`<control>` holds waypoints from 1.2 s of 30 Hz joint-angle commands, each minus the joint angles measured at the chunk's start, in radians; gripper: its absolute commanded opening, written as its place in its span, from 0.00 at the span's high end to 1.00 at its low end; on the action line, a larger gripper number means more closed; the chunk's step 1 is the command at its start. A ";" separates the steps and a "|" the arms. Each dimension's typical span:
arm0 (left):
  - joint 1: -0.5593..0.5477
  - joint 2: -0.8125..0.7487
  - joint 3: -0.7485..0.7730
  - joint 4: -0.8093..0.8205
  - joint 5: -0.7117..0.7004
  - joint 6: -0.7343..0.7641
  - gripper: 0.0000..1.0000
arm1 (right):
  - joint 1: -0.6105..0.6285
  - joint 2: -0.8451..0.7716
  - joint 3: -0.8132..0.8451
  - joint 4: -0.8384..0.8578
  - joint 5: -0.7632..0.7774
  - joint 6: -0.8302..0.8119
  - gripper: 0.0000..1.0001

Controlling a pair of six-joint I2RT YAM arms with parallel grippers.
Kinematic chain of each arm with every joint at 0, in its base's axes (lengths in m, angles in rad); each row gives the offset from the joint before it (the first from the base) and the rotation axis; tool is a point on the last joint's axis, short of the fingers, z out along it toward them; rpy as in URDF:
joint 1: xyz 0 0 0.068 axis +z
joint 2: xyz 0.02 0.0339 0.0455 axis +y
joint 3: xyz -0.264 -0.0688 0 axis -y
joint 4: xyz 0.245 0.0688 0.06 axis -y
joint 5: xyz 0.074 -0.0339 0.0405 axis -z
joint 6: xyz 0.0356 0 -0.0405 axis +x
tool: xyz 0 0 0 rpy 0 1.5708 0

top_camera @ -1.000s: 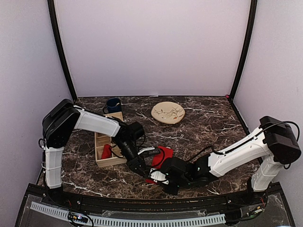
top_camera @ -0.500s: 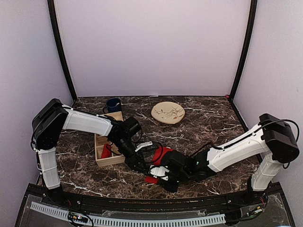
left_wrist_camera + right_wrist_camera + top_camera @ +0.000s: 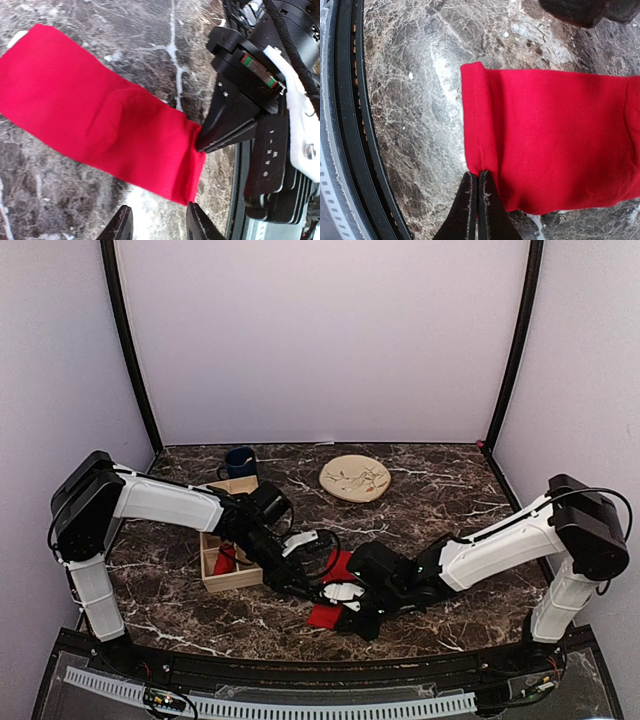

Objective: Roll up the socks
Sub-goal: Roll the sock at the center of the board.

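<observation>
One red sock (image 3: pixel 100 115) lies flat on the marble, also seen from above (image 3: pixel 323 617) and in the right wrist view (image 3: pixel 555 145). My right gripper (image 3: pixel 477 181) is shut on the edge of its cuff, fabric creased at the tips; its black fingers (image 3: pixel 220 132) show in the left wrist view. My left gripper (image 3: pixel 159 222) stands open just off the cuff's other corner, with nothing between its fingers. From above, the left gripper (image 3: pixel 308 590) and right gripper (image 3: pixel 335 600) meet over this sock. A second red sock (image 3: pixel 224 560) lies in the wooden box.
A wooden compartment box (image 3: pixel 212 582) stands left of the sock, a dark blue mug (image 3: pixel 239 462) behind it. A round beige plate (image 3: pixel 354 478) lies at the back centre. The table's black front rail (image 3: pixel 350 125) runs close to the cuff.
The left arm has raised its gripper slightly, staying by the sock. The right gripper has stayed at the near edge with the cuff, and the sock lies flatter.
</observation>
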 commanded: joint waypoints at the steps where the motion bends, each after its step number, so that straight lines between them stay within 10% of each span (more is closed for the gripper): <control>1: 0.006 -0.048 -0.024 0.060 -0.063 -0.034 0.60 | -0.021 0.014 -0.040 -0.091 -0.079 0.016 1.00; 36: -0.163 -0.297 -0.280 0.389 -0.288 -0.008 0.57 | -0.292 0.188 0.016 -0.102 -0.627 0.114 1.00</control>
